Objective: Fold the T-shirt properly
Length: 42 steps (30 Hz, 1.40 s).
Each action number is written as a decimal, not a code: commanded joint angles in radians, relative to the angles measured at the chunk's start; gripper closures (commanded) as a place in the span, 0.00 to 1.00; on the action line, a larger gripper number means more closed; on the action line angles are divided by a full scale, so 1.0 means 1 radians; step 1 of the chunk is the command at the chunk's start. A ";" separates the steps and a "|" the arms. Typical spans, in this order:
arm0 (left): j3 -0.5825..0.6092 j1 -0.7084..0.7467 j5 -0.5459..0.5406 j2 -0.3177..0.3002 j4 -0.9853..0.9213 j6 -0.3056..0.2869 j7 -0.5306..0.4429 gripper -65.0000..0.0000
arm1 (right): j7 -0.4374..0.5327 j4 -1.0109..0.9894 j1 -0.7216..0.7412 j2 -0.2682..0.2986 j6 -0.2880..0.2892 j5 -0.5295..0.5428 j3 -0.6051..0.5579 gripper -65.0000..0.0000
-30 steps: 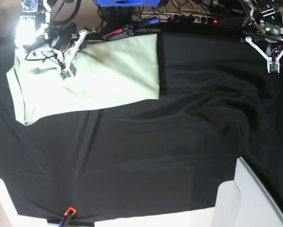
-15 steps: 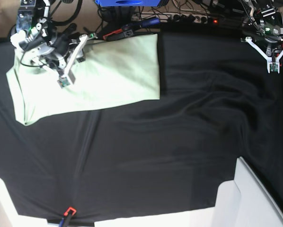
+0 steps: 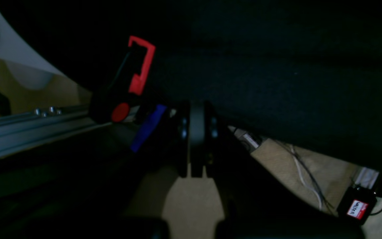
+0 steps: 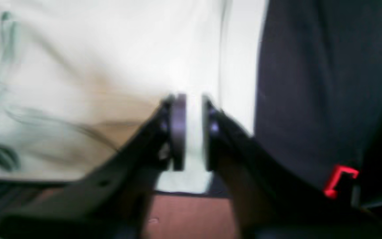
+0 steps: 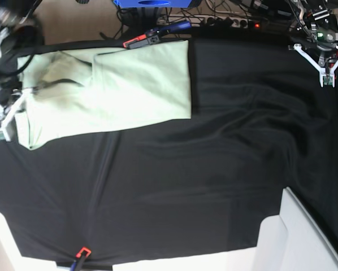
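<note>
The pale mint-green T-shirt (image 5: 129,84) lies folded into a rough rectangle at the back left of the black table cloth (image 5: 214,169), with a loose flap at its upper left. My right gripper (image 5: 0,134) hovers at the shirt's left edge and is blurred. In the right wrist view its fingers stand slightly apart, open (image 4: 193,132), above the shirt (image 4: 111,66), with nothing gripped. My left gripper (image 5: 327,81) hangs at the back right, far from the shirt. Its pads are pressed together, shut and empty (image 3: 196,132).
A red-and-black clamp (image 5: 143,39) pins the cloth at the back edge beside the shirt, and another red clamp (image 5: 83,252) sits at the front edge. A white box (image 5: 299,237) stands at the front right. Cables and a power strip (image 5: 231,21) lie behind the table.
My right arm has swung off the shirt's upper left to its left edge, and its jaws have parted. The shirt's upper-left flap now lies uncovered. The left arm has not moved.
</note>
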 commanded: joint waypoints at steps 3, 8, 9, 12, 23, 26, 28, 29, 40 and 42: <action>-0.003 0.002 0.004 -0.009 0.015 0.011 -0.010 1.00 | -0.022 -0.121 0.065 0.056 -0.002 0.009 0.092 0.53; -0.003 0.002 0.004 -0.009 0.015 0.011 -0.010 1.00 | -0.008 -0.382 0.142 0.142 -0.002 0.011 0.180 0.02; -0.003 0.002 0.004 -0.009 0.015 0.011 -0.010 1.00 | 0.003 -0.420 0.153 0.153 -0.002 0.011 0.194 0.00; -0.006 0.002 0.004 -0.009 0.015 0.011 -0.010 1.00 | 0.024 -0.517 0.179 0.190 -0.002 0.011 0.223 0.00; -0.004 0.002 0.004 -0.010 0.015 0.011 -0.010 1.00 | 0.015 -0.571 0.189 0.196 -0.002 0.150 0.220 0.00; -0.006 0.002 0.004 -0.010 0.015 0.011 -0.010 1.00 | -0.024 -0.571 0.168 0.202 -0.002 0.267 0.220 0.00; -0.006 0.002 0.004 -0.012 0.015 0.011 -0.010 1.00 | -0.045 -0.571 0.168 0.202 -0.002 0.324 0.220 0.00; -0.006 0.002 0.004 -0.012 0.015 0.011 -0.010 1.00 | -0.048 -0.571 0.168 0.202 -0.002 0.345 0.220 0.00; -0.007 0.010 0.008 -0.015 0.015 0.011 -0.010 1.00 | -0.007 -0.703 0.189 0.202 -0.002 0.363 0.217 0.00; -0.007 0.012 0.008 -0.015 0.015 0.011 -0.010 1.00 | -0.004 -0.703 0.186 0.205 -0.002 0.363 0.194 0.00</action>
